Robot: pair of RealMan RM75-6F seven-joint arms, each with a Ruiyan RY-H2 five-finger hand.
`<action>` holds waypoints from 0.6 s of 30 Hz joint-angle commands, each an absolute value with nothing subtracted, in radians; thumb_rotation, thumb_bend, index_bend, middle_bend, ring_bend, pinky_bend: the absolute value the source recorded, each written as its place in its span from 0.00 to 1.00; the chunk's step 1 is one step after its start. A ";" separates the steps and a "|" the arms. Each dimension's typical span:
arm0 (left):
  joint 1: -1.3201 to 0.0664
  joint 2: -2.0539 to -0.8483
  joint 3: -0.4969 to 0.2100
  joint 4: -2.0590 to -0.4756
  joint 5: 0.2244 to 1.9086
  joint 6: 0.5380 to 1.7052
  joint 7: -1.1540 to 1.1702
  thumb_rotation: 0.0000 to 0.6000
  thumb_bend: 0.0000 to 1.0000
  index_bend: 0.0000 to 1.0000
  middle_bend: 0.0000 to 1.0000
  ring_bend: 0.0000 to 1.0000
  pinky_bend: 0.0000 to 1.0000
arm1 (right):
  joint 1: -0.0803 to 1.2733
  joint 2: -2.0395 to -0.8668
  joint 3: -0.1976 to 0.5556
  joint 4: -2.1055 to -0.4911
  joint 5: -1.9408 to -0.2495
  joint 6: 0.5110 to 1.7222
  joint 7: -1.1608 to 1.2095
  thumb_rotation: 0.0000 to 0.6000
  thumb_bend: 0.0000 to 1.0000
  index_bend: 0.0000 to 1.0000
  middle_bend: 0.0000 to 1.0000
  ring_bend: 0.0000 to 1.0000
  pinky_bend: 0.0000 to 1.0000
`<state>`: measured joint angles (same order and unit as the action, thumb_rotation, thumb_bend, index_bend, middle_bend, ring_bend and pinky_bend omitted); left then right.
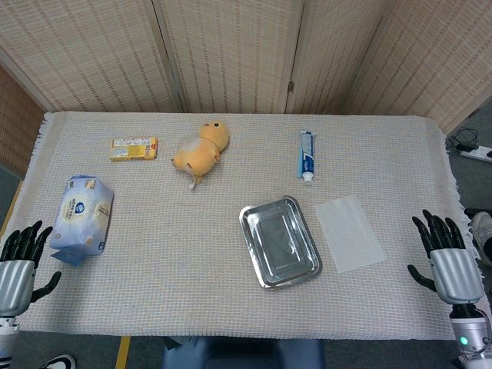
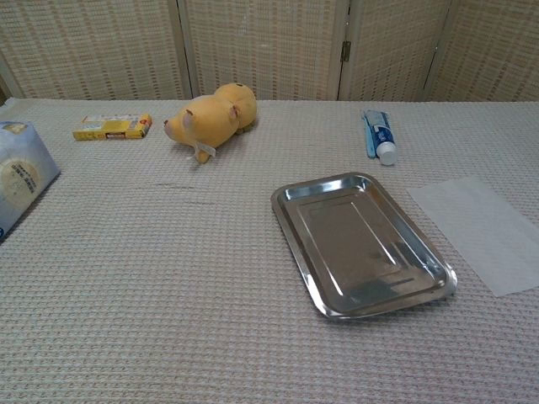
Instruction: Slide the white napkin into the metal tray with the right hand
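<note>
Starting at the desk, I saw the metal tray lying empty, the white napkin just beside it, untouched; my right hand and left hand waited, fingers apart, holding nothing.

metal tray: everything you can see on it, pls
The metal tray is rectangular, shiny steel by its look, with rounded corners, a raised rolled rim and a stepped flat floor. It is empty and lies flat on the woven tablecloth, slightly skewed. The white napkin lies just beside it, apart. Nothing touches it but the cloth.
</note>
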<state>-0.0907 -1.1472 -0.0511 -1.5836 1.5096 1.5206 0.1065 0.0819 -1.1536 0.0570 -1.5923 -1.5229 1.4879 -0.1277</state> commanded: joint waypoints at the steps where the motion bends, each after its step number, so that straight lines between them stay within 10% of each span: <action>1: -0.090 -1.148 -0.051 -1.582 1.506 1.520 0.111 1.00 0.35 0.00 0.00 0.00 0.00 | 0.083 -1.155 0.058 -1.590 -1.523 1.488 -0.126 1.00 0.29 0.00 0.00 0.00 0.00; 18: -0.099 -1.147 -0.046 -1.592 1.526 1.512 0.092 1.00 0.35 0.00 0.00 0.00 0.00 | 0.074 -1.148 0.032 -1.605 -1.560 1.497 -0.130 1.00 0.29 0.00 0.00 0.00 0.00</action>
